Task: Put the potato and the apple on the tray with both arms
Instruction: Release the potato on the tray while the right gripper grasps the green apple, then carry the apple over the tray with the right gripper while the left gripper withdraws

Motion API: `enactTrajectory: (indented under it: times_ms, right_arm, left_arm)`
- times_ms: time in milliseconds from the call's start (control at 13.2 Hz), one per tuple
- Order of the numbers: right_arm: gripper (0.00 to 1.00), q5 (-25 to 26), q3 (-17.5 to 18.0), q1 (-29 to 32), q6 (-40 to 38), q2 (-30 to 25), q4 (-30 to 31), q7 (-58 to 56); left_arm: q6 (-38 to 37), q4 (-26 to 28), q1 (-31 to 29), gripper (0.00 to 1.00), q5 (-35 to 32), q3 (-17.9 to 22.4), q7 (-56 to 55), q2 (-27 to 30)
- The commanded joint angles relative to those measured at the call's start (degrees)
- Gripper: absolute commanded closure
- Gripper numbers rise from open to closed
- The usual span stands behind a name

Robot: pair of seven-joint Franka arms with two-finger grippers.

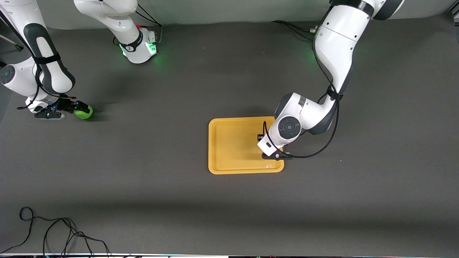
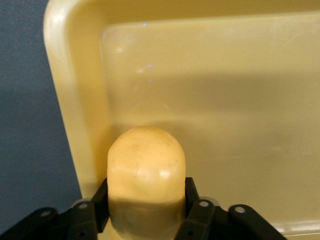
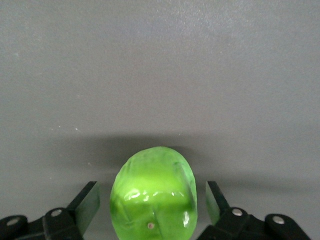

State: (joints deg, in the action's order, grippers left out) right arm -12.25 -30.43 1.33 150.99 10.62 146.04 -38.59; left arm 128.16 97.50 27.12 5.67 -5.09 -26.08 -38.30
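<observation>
The yellow-orange tray (image 1: 229,143) lies mid-table. My left gripper (image 2: 146,192) is opening around the potato (image 2: 146,165), with one finger on each side. The potato is low inside the tray (image 2: 225,100), close to the rim. In the front view the left wrist (image 1: 283,130) hides the potato. The bright green apple (image 1: 84,113) sits on the table at the right arm's end. My right gripper (image 1: 79,108) is open around the apple (image 3: 153,192), with a gap on each side between fingers (image 3: 87,202) and apple.
A loose black cable (image 1: 53,233) lies near the table's front edge at the right arm's end. The right arm's base (image 1: 140,46) stands at the back edge. The rest of the dark grey table shows nothing else.
</observation>
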Motion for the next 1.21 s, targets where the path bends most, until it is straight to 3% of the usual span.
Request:
enactTrajectory:
  times_ms: [0, 152, 379, 530, 758, 909, 1136]
  right_arm:
    - [0.56, -1.99, -0.16, -0.54, 0.27, 0.98, -0.76, -2.02]
    - [0.62, -1.99, -0.07, -1.41, -2.43, -0.41, -2.07, -1.84]
    - [0.65, -1.29, -0.25, -5.10, -11.74, -4.72, -9.52, 1.04]
    - [0.65, 3.60, -0.34, -5.99, -21.73, -5.87, -18.46, 4.99]
    - [0.65, 9.78, 0.02, -8.09, -41.86, -5.35, -37.96, 11.07]
    - [0.65, 9.96, 0.10, -9.76, -47.43, -4.65, -46.25, 11.25]
    - [0.65, 9.88, 0.19, -14.68, -48.51, -2.10, -52.68, 13.96]
  left_arm:
    - [-0.63, -0.91, 0.83, 0.00, -2.50, 0.43, -2.30, -0.20]
    - [-0.72, -1.08, 0.83, 0.00, -2.51, 0.34, -2.74, 0.06]
    - [-2.21, -2.57, 0.39, 0.00, -2.60, 0.34, -3.70, 1.99]
    - [-5.80, -3.28, -0.31, 0.00, -2.60, 0.78, -3.89, 5.41]
    - [-14.06, -3.46, -4.51, 0.00, -3.73, 2.62, -1.96, 13.05]
    - [-17.31, -2.41, -9.34, 0.00, -6.02, 2.71, 5.20, 19.11]
    - [-22.14, -0.13, -15.85, 0.00, -6.02, 2.71, 14.54, 28.33]
